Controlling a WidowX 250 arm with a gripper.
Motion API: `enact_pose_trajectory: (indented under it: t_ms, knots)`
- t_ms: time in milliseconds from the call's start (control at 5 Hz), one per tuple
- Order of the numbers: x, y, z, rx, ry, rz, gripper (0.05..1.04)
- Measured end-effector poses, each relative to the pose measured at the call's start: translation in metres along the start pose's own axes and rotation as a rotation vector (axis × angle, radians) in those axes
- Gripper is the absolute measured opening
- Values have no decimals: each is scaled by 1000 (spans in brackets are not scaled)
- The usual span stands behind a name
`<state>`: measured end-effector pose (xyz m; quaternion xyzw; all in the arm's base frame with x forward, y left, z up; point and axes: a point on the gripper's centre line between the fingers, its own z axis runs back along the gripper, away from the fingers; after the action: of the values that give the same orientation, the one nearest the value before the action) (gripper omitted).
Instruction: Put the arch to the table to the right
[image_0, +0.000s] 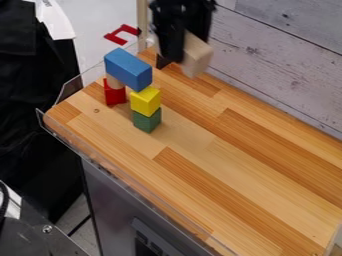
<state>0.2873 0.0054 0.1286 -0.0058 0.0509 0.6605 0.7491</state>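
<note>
With the clock face laid over the view, the widest way for the gripper (175, 57) is the bare wood of the tabletop (220, 165), running from the stack towards four o'clock. At eleven o'clock the stack stands in the way: a blue block (128, 69) bridges a yellow block (145, 101) on a green block (147, 121) and a pale piece (114, 81) on a red block (115, 94). A plank wall (280, 65) bounds the two o'clock side, a clear rim (113, 171) the eight o'clock side. The room between the wooden block (197, 55) beside the gripper and the wall is hard to judge.
</note>
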Motion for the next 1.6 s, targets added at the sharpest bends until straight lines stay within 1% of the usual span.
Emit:
enact_pose_trajectory:
  t_ms: [200,600,800,1000,1200,1400,1600]
  knots:
    - [-22,0,-11,-2,42,-20,585]
    - [-55,-10,-40,40,37,-17,585]
    - [-61,-12,-57,79,9,-4,586]
    - [-58,-15,-62,71,-6,-2,585]
    - [-48,-17,-71,73,-5,31,585]
    - [-36,-17,-86,91,44,84,585]
    - [-37,-17,-104,127,83,82,585]
